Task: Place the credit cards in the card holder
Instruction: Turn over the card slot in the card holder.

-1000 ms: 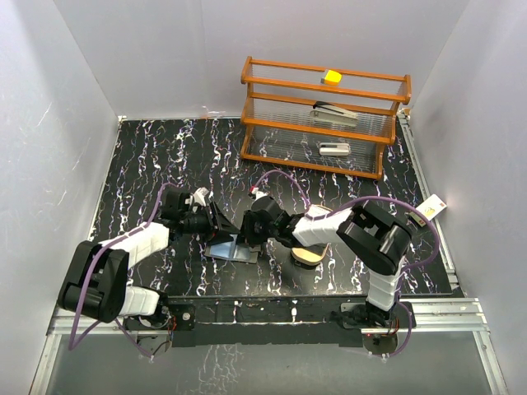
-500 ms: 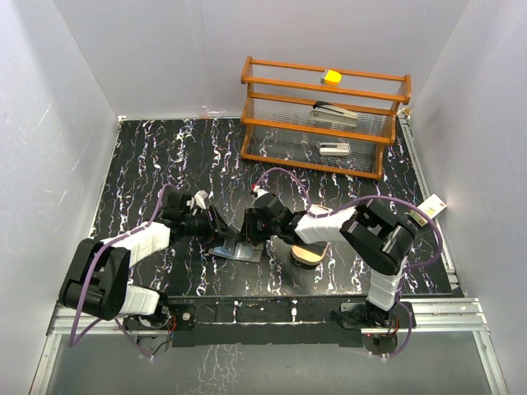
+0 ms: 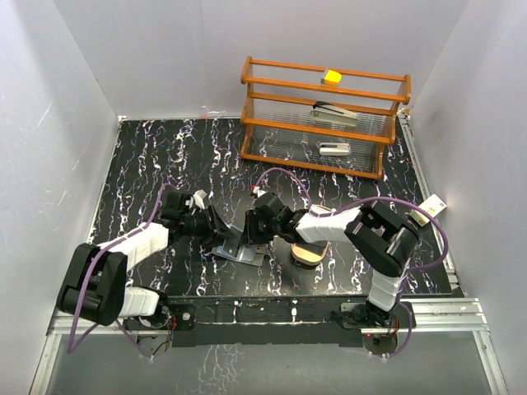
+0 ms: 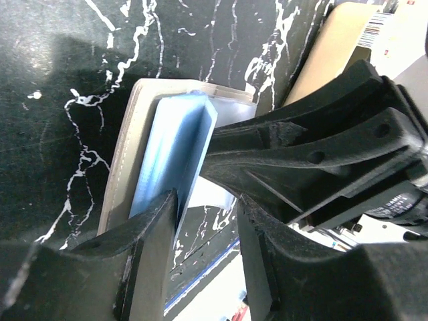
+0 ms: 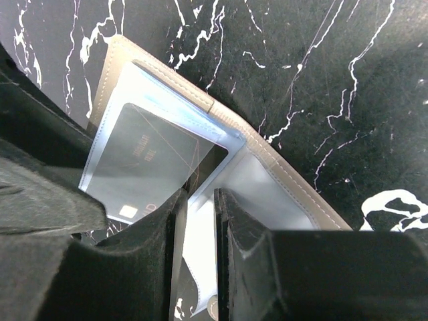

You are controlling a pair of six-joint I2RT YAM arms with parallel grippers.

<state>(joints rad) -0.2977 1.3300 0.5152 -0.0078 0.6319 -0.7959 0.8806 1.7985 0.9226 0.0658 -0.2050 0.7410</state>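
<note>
1. Card holder (image 3: pixel 244 253), overhead view: lies open on the black marbled table (image 3: pixel 148 164) near the front edge, flanked closely by the left gripper (image 3: pixel 221 234) and the right gripper (image 3: pixel 249 235), both pointing down at it. Sits just beside a tan oval tray (image 3: pixel 310 256), partly under the right arm.
2. Left wrist view: shows the holder's grey rim flat on the table and a pale blue leaf (image 4: pixel 175 150) tipped up from it; card or sleeve, impossible to tell. Shows the left gripper partly open, clamping nothing visible, with one finger (image 4: pixel 150 261) right against the leaf's lower edge. Shows the right gripper crowding in at the leaf's upper edge.
3. Right wrist view: looks onto the holder's inside, with stitched border and clear pockets. Reveals one of the credit cards (image 5: pixel 144 157), dark with a small chip, behind a clear window. Shows the right gripper almost closed, pinching nothing, one finger apparently against the card's edge.
4. Looks like mid-insertion: seating a card in an inner pocket. Calls next for keeping the leaf raised and sliding the card straight along the slot, gently, without buckling the plastic.
</note>
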